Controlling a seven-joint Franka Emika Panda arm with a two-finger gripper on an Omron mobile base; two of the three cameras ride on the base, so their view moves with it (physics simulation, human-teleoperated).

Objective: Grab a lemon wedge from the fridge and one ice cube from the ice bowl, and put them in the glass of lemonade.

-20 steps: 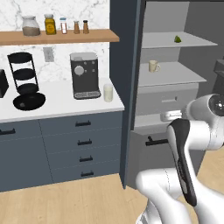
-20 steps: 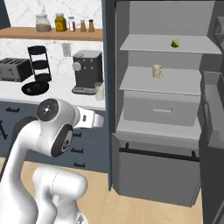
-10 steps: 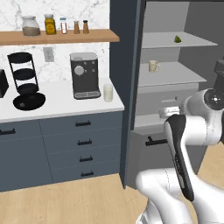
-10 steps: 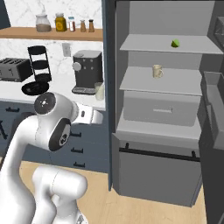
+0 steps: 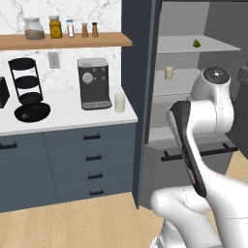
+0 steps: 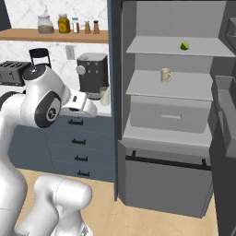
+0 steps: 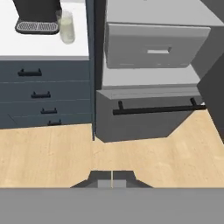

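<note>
- Dark grey fridge stands with its door swung open, interior shelves exposed in both base views.
- Green lemon wedge lies on the top shelf, toward the right side; also seen in the left base view.
- Beige handled mug sits one shelf lower, upright, apart from the wedge.
- Below the mug shelf: a grey drawer, then a lower compartment with a black bar handle.
- Glass of lemonade stands upright on the white counter, just right of the coffee machine and near the fridge's side wall. In the hand view the glass appears at upper left beside the machine's drip tray.
- Ice bowl rests on the counter at the foot of the three-tier black rack; the ice cube cannot be made out.
- Wooden shelf above carries jars and spice bottles.
- Gripper: jaws pressed together, nothing between them, held above bare wooden floor in front of the fridge's lower compartment.
- Blue-grey drawer cabinets sit under the counter.
</note>
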